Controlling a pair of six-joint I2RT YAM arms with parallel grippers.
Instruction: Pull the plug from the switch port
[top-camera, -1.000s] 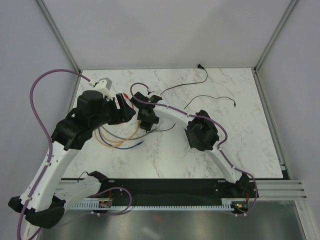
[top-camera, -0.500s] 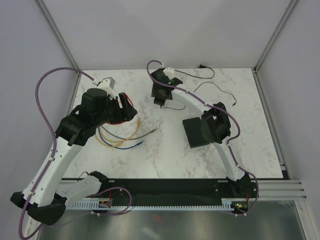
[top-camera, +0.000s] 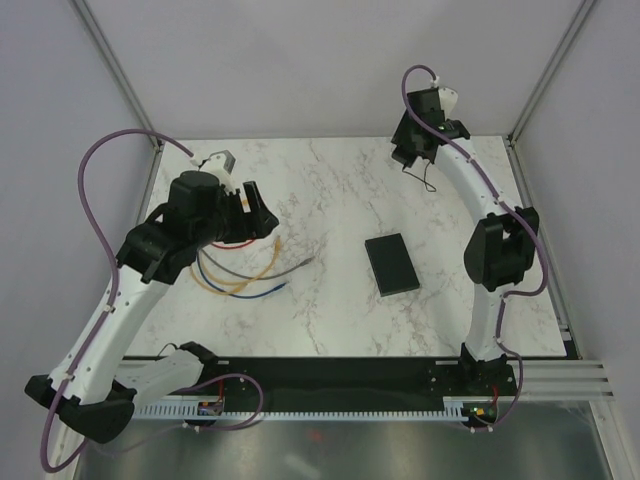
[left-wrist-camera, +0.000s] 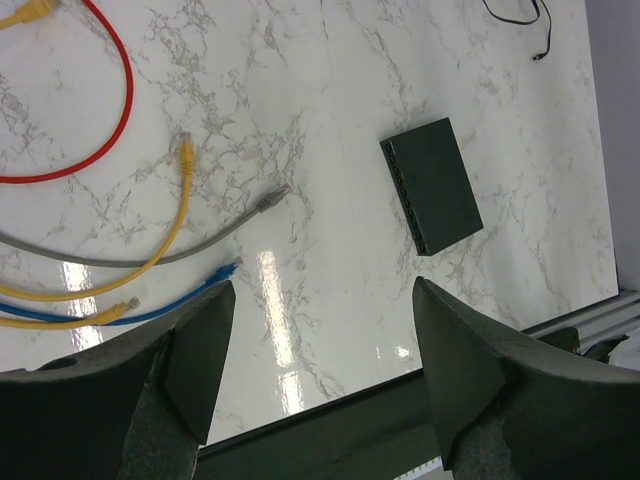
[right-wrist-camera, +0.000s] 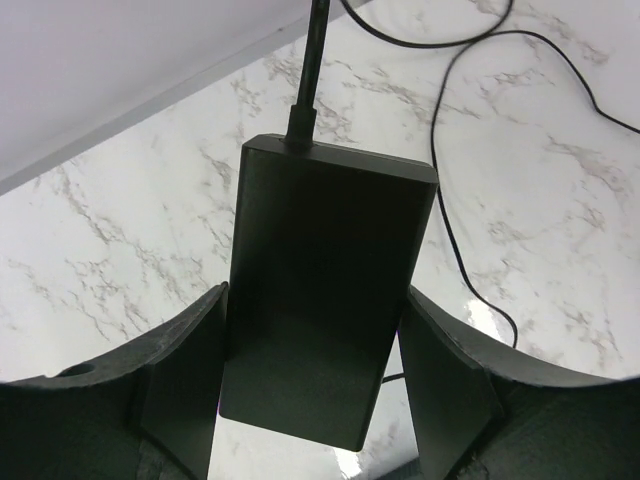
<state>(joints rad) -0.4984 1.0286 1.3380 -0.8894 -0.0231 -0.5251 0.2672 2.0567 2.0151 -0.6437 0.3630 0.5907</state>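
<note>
Marble table (top-camera: 330, 190), switch (top-camera: 391, 263) apart from left fingers (left-wrist-camera: 195, 345), right fingers (right-wrist-camera: 185, 370) clamping brick (right-wrist-camera: 325, 300)

Setting: robotics lab test cell. Marble-pattern surface (top-camera: 330, 190) boxed in by plain white panels (top-camera: 320, 60) on aluminium posts (top-camera: 115, 70). Two arms bolted to a slotted rail (top-camera: 560, 375). A switch (top-camera: 391, 264) and loose patch cables (left-wrist-camera: 130, 95) lie out.

A: Which cables are cut off in the left wrist view?
B: The red cable (left-wrist-camera: 129, 90) and grey cable (left-wrist-camera: 150, 258) leave at the left edge.
A: The switch (left-wrist-camera: 432, 186) sockets?
B: Small, but empty: no cable runs into them.
A: The power brick (right-wrist-camera: 325, 300)?
B: In the top view it is hidden beneath the right gripper (top-camera: 408, 158). Its cord (right-wrist-camera: 312, 60) leaves the right wrist view at the far edge.
</note>
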